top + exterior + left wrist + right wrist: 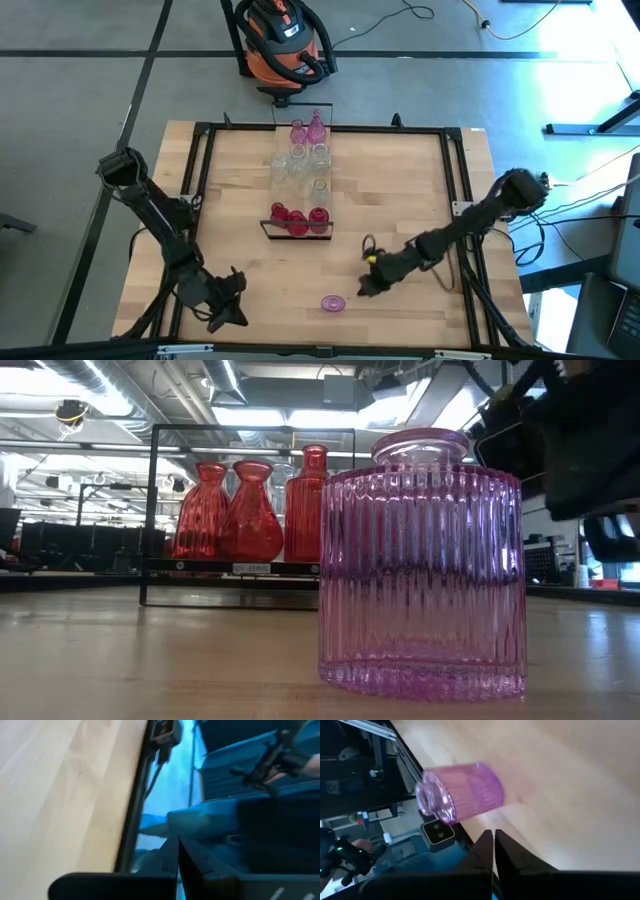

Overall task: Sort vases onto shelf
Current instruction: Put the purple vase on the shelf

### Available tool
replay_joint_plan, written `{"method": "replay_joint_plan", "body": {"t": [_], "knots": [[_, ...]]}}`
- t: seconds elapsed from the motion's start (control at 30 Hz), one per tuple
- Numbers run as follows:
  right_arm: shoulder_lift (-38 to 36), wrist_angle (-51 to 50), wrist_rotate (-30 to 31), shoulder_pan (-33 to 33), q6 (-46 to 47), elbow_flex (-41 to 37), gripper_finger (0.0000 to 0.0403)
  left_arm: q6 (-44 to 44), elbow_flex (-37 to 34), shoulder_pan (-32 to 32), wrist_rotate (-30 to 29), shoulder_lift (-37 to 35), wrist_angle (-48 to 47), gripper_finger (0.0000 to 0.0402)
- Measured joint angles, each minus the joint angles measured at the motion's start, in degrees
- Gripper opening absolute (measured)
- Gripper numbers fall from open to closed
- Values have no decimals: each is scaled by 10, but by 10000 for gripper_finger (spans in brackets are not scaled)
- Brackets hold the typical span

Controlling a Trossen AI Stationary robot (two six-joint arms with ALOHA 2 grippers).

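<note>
One pink ribbed vase (333, 303) stands upright and alone on the bench (420, 170) at the lower middle of the high view, apart from the shelf (297, 232), so it is probably the next piece to sort. The right tool (366, 288) hangs just beside it to the right, fingers pressed together and gripping nothing. The left tool (228, 310) waits at the lower left, likewise closed and empty. On the shelf, three red vases (250, 512) cluster at the near end, clear ones (298, 165) sit mid-plank and pink ones (308, 130) at the far end, their count unclear; grouping by colour seems intended.
</note>
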Motion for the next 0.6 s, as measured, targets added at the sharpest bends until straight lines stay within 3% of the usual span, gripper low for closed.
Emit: {"method": "replay_joint_plan", "body": {"t": [0.13,0.33,0.6], "knots": [[74,-22,-7,6,29,78,11,-1,0,-24,-25,0,-28,0],[168,-168,-57,-2,-5,219,3,2,0,-36,-68,0,-69,0],[246,-178,-56,-24,-40,342,2,14,0,-14,-89,0,-106,0]]}}
